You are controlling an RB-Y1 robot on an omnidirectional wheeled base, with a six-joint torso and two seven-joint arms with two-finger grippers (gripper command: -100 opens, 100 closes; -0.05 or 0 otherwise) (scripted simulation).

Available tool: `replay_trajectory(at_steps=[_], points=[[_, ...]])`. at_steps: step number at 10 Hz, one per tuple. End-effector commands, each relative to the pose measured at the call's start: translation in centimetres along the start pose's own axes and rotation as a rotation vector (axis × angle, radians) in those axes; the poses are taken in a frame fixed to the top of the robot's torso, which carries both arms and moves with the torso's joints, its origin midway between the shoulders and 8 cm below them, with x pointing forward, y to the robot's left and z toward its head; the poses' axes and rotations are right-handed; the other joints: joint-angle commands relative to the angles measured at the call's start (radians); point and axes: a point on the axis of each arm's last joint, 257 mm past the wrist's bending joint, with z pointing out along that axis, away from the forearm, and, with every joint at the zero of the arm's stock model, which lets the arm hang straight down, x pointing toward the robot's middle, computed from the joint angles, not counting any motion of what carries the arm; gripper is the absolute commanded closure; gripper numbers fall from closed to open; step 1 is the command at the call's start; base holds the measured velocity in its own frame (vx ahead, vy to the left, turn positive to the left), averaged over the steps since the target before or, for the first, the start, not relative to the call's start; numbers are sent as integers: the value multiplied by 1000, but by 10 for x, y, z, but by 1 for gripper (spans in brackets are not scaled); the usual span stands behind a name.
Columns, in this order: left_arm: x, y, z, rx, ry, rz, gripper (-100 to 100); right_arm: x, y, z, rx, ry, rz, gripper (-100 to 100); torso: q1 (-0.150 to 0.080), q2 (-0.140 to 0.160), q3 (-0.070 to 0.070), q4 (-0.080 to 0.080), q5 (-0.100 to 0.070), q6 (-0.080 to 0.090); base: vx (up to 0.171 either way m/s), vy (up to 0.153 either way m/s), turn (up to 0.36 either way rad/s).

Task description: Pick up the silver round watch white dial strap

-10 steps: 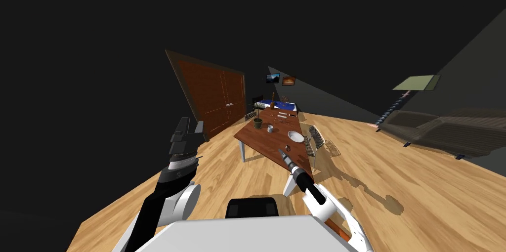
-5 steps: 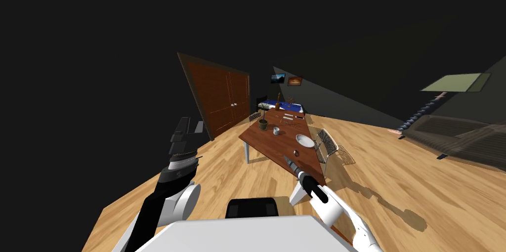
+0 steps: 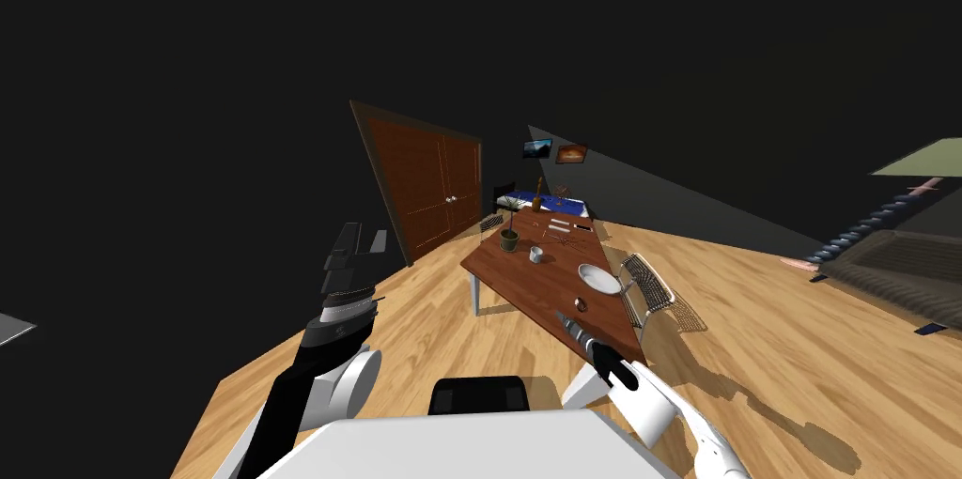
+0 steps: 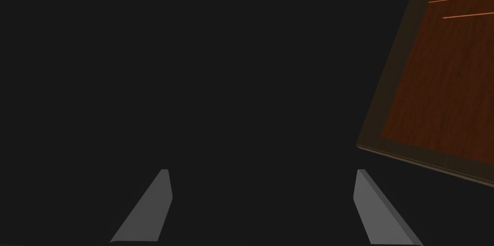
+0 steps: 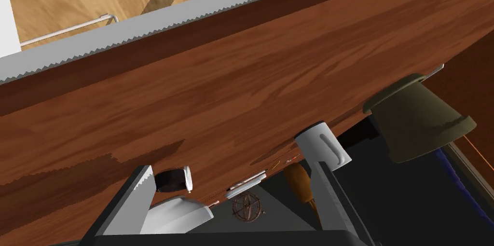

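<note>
Left wrist view: my left gripper (image 4: 263, 175) is raised at my side, fingers spread wide. My right gripper (image 5: 231, 173), equally wide, hangs over the brown table (image 5: 241, 79). The watch (image 5: 174, 180) lies there just ahead, near a white plate (image 5: 178, 211).

Our whole head view has swung. The double door (image 3: 427, 184), the tabletop (image 3: 526, 276) and the wire chair (image 3: 648, 287) have all slid rightward and a little lower. The tabletop also shows somewhat larger, so we have turned and drawn nearer. The floor lamp (image 3: 916, 184) has drifted to the right edge, and the sofa (image 3: 902, 267) is now partly cut off there. A pale grey slab (image 3: 13, 328) has come in at the left edge. Our right pincer (image 3: 566, 320) has travelled down and rightward along with the tabletop's near corner.
</note>
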Motion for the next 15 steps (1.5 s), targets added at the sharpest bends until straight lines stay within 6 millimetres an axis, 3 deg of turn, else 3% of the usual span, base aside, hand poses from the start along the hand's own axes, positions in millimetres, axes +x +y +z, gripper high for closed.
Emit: replay_trajectory(at_steps=[1, 3, 4, 8, 9, 11, 13, 14, 15], points=[[0, 0, 0, 0, 0, 0, 0, -10, -38, 0, 92, 10, -30, -100, 0, 0, 0, 0, 0, 0, 108, 57, 136], [0, 0, 0, 0, 0, 0, 0, -22, -80, -4, 189, 17, -60, -100, 0, -1, -1, 0, 0, 0, 111, 35, 125], [0, 0, 0, 0, 0, 0, 0, -21, -82, -4, 194, 18, -59, -100, -1, -1, -1, 0, 0, 0, 76, 1, 24], [0, 0, 0, 0, 0, 0, 0, -46, -153, -20, 363, 26, -106, -100, -2, 1, 1, 0, 0, 0, 80, 16, 94], [0, 0, 0, 0, 0, 0, 0, -46, -153, -20, 363, 26, -106, -100, -1, 0, 0, 0, 0, 0, 63, 16, 24], [0, 0, 0, 0, 0, 0, 0, -64, -189, -32, 453, 26, -133, -100, -2, 3, 2, 1, 0, 0, 61, 14, 85], [0, 0, 0, 0, 0, 0, 0, -74, -207, -40, 499, 25, -148, -100, -2, 1, 1, 0, 0, 0, 79, 8, 77], [0, 0, 0, 0, 0, 0, 0, -71, -201, -39, 480, 24, -142, -100, -2, 2, 1, 0, 0, 0, 26, 5, 11], [0, 0, 0, 0, 0, 0, 0, -72, -202, -40, 485, 25, -143, 0, -2, 4, 2, 1, 0, 1, 6, 1, -1]])
